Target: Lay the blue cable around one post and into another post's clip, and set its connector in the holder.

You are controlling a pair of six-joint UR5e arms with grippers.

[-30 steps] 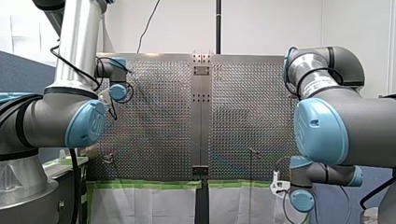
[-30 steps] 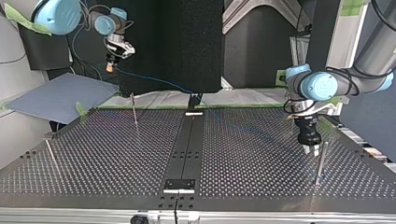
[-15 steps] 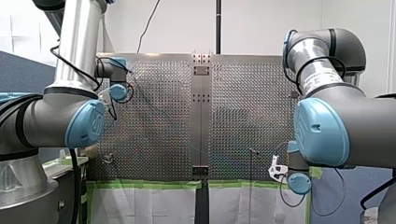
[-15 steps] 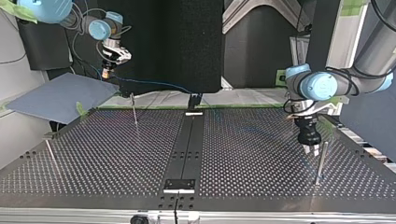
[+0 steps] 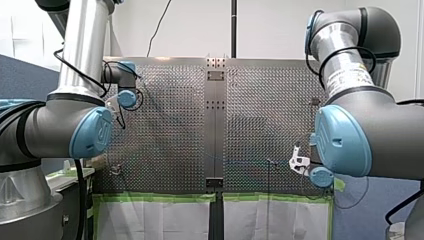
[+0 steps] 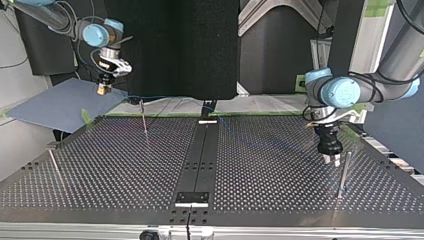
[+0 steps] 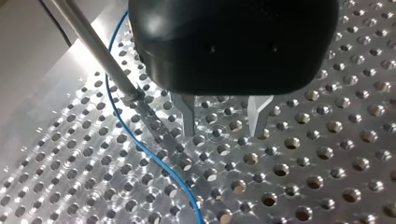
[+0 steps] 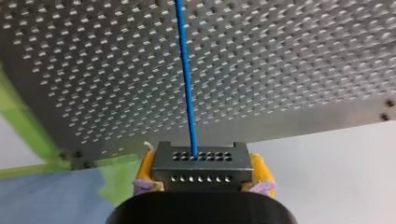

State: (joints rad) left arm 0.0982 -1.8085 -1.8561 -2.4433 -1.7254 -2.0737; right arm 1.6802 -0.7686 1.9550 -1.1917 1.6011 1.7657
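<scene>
My right gripper [image 6: 104, 90] hangs in the upper left of the top view, above the table's far edge. In its wrist view the yellow pads [image 8: 145, 170] are clamped on the two sides of a dark grey connector [image 8: 201, 161] with rows of small holes. The blue cable [image 8: 186, 84] leaves the connector's face and runs straight ahead over the perforated table [image 8: 303, 56].

In the top view the cable passes near the top of a thin post [image 6: 144, 120] in the upper left, then slants across the table toward the frame's right.

There my left gripper [image 7: 222, 133] stands close over the table, just beside a second post [image 7: 95, 46]. Its metal fingers [image 7: 187, 114] are spread apart with nothing between them, only bare holes. The cable curves past this post's foot on the side away from the fingers and lies on the table. I cannot tell whether it touches the post.
</scene>
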